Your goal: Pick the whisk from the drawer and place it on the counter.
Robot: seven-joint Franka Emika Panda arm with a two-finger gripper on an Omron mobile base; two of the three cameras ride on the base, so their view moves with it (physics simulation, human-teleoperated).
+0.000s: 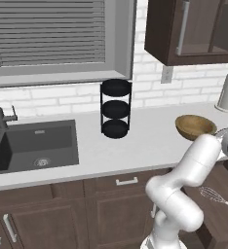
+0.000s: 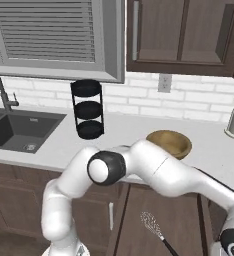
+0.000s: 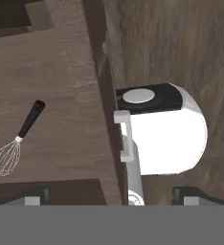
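whisk (image 3: 11,146): lies flat on the floor of the open drawer (image 3: 61,86), wire head toward one inner corner, black handle slanting away toward the middle of the drawer floor. Nothing touches it.
why it lies so: it looks merely stored and not yet picked, so the task seems to be at its approach stage.
drawer: pulled out below the counter (image 1: 150,141), its front edge with a pale handle running through the middle of the hand view; open, I judge, so the whisk can be reached from above.
gripper (image 3: 111,194): looks down into the drawer from above, fingertips low in the hand view, straddling the drawer's front edge rather than the whisk. Jaws spread to their widest and holding nothing.
why held so: wide jaws suit a thin handle taken from above; the hand must, I judge, shift toward the whisk side first.
counter: light slab with a sink (image 1: 33,146) set in toward its left end, a black tiered rack (image 1: 116,108) near the back edge, a wooden bowl (image 1: 195,126) about midway back above the drawer.
hand view alone: whole whisk, with handle direction, and the drawer's floor.
base views alone: the counter as landing place; the whisk there is partly cut off by the arm or frame edge.
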